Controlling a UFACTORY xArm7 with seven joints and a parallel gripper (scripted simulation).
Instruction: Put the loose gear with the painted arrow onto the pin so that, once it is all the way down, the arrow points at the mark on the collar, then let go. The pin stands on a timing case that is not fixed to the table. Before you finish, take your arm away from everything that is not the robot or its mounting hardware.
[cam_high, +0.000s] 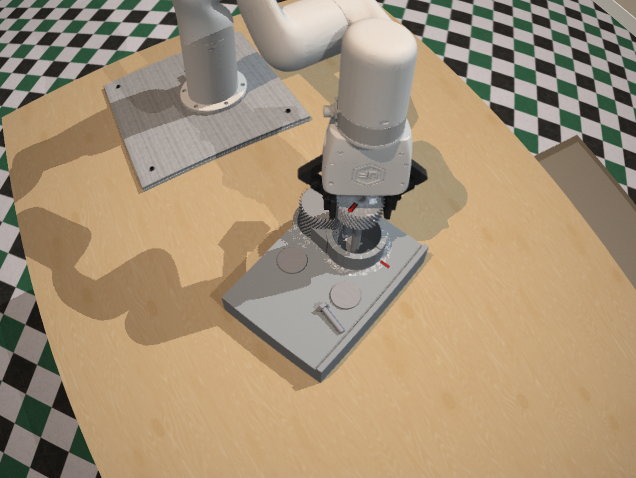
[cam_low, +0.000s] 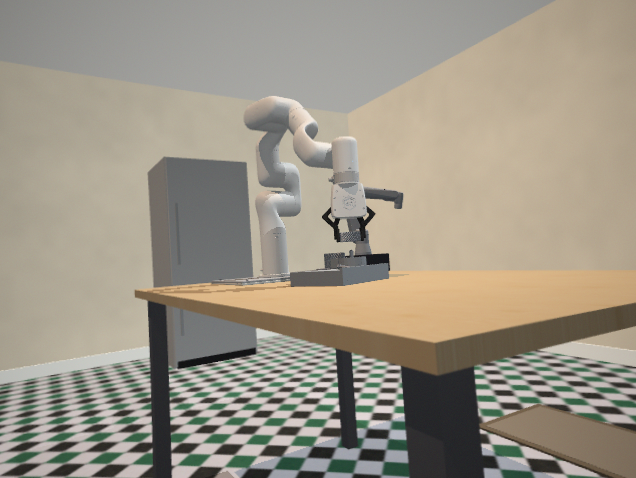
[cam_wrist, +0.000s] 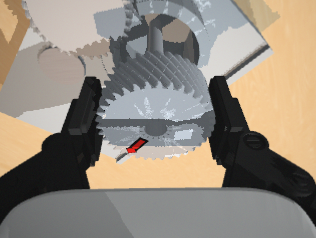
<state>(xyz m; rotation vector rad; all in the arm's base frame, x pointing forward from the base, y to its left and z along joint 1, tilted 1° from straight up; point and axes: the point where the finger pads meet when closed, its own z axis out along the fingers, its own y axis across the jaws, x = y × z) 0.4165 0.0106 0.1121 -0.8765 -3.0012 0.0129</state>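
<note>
My gripper (cam_wrist: 155, 94) is shut on the loose grey helical gear (cam_wrist: 154, 107), which has a red arrow (cam_wrist: 136, 145) painted on its top face. In the top view the gear (cam_high: 359, 213) hangs just above the collar (cam_high: 354, 251) of the grey timing case (cam_high: 329, 292). The pin stands inside the collar, below the gear. A red mark (cam_high: 384, 264) sits on the collar's front right rim. The arrow (cam_high: 352, 207) points toward the front left, away from the mark. In the exterior view the gear (cam_low: 350, 235) is clear above the case (cam_low: 339, 274).
A second gear (cam_high: 311, 218) is mounted on the case at the back left of the collar. Two round bosses (cam_high: 292, 260) (cam_high: 344, 295) and a bolt (cam_high: 329, 317) lie on the case top. The arm's base plate (cam_high: 203, 118) is at the back left.
</note>
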